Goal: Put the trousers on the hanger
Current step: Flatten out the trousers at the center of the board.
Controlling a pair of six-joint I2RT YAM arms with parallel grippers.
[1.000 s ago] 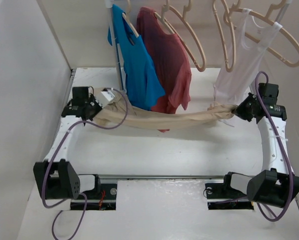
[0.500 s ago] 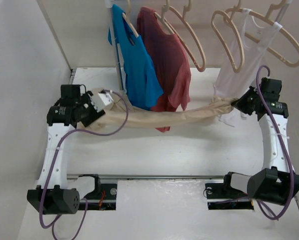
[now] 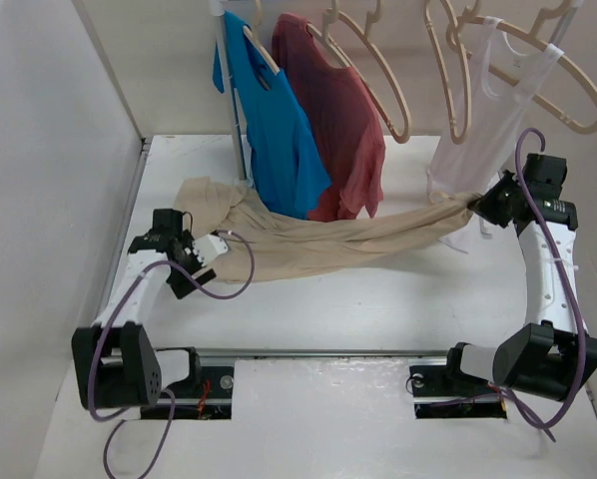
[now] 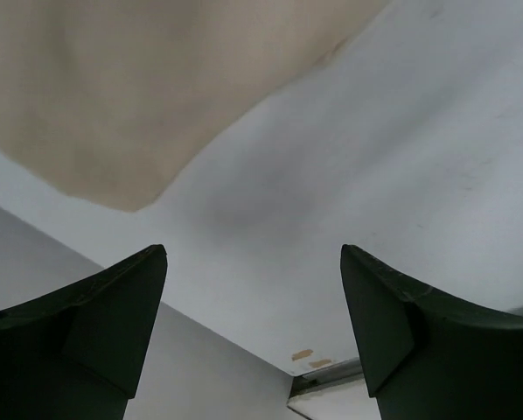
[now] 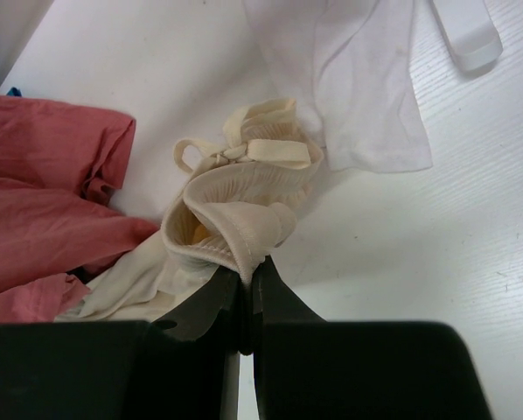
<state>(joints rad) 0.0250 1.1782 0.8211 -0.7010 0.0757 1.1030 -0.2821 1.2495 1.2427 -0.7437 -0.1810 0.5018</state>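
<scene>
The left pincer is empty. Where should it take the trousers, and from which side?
The loose, crumpled end of the trousers on the table beside the blue shirt. Its folds stand up, so the open left pincer could probably come down from above and pinch one. The right pincer is shut on the opposite end.

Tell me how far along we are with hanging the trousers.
Done: the trousers are not on a hanger yet. In hand: the right pincer is shut on one bunched end of the long beige fabric trousers, which trail across the white table. The left pincer is open and empty, near the other end. Left: grasp that end, lift, and drape them over the empty pale wooden hanger.
</scene>
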